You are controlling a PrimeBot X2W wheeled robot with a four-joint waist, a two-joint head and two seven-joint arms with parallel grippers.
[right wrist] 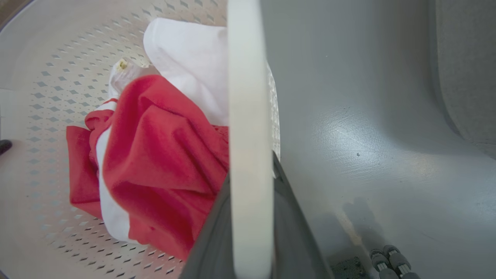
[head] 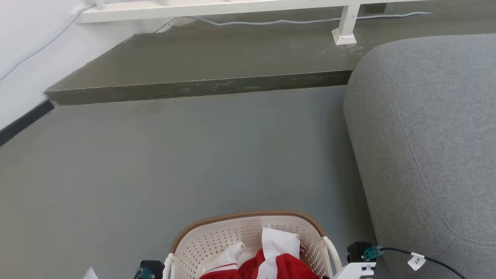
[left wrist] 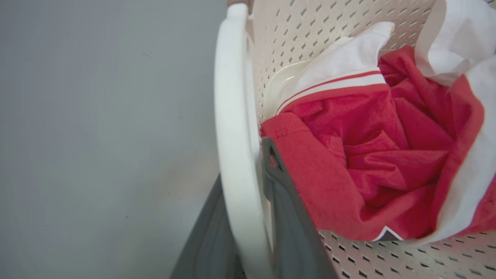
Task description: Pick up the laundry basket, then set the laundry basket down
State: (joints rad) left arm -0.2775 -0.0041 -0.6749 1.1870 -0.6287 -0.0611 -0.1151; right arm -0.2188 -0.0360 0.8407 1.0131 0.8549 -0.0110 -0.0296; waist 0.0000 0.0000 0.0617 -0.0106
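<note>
Left gripper (left wrist: 246, 164): closed on the white left handle (left wrist: 232, 116) of the basket (left wrist: 294, 35), one grey finger on either side of it.
Right gripper (right wrist: 251, 166): clamped the same way on the right handle (right wrist: 248, 97).
Basket place: between the two grippers, bottom middle of the head view; whether it touches the floor (head: 193, 155) cannot be told.
Inside: crumpled red and white clothes (left wrist: 368, 155).
To its right: grey sofa (head: 426, 135), near.
Beyond: raised step (head: 201, 62).

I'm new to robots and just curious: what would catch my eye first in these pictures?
The bright red and white clothes heaped in the cream laundry basket, low in the head view, stand out. The left tool and right tool each clasp one of its white handles, and a big grey sofa stands at its right.
</note>
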